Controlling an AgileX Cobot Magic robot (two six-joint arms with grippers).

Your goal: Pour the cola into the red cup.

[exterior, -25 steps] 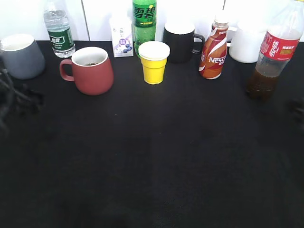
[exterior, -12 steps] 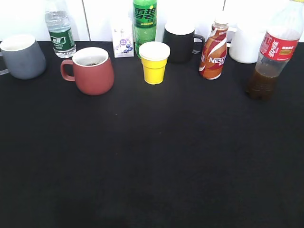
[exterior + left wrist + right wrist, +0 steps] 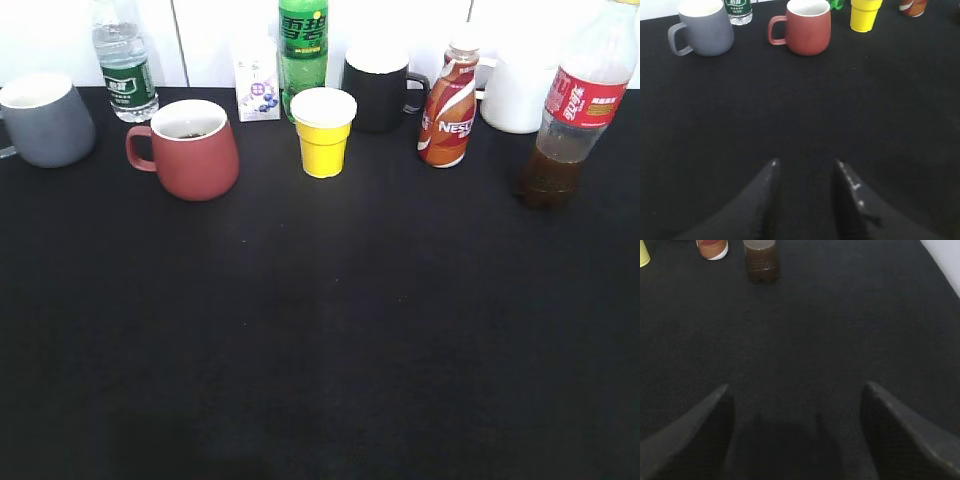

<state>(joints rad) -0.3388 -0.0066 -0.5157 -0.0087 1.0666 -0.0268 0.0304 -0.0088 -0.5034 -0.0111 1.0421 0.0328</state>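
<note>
Exterior view shows a black cloth worktop point(image 3: 330, 330) against a white wall, with drinks lined up along its far edge. Neither arm appears in that view. Seen from the left wrist, the left gripper point(image 3: 806, 166) hangs above bare cloth with its jaws a little apart, holding nothing; the red cup point(image 3: 192, 149) stands upright well off at its 12 o'clock, with a grey mug point(image 3: 705, 31) just left of it. The right gripper point(image 3: 797, 390) is spread wide and empty, touching nothing, with the cola point(image 3: 572, 115) standing upright far off at about 11 o'clock, beside a Nescafe bottle point(image 3: 449, 110).
</note>
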